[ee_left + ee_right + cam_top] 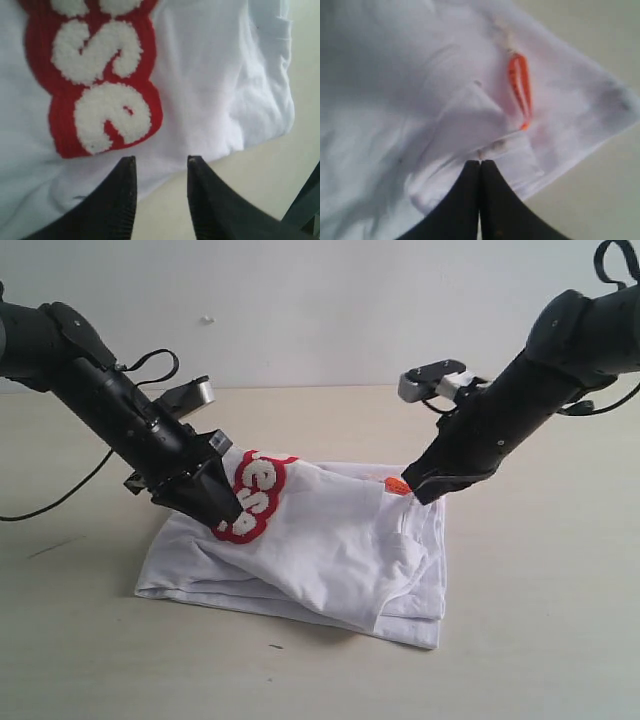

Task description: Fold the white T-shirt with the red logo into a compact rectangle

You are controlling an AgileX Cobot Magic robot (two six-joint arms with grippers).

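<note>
- Found left pincer [160, 160] parted beside red logo [100, 100]; likely lets fold settle.
- Found right pincer [480, 162] closed, holding nothing, over white T-shirt [330, 540] by orange tag [512, 75].

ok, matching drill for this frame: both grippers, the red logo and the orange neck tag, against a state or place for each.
Things:
1. left gripper
2. right gripper
3. red logo
4. neck tag

States or places:
A. orange, just beyond the right gripper's tips
B. jaws pressed together on nothing, over the white T-shirt
C. jaws apart, nothing clamped
D. fuzzy white letters, just beyond the left gripper's tips

Pairs: 1-C, 2-B, 3-D, 4-A
</note>
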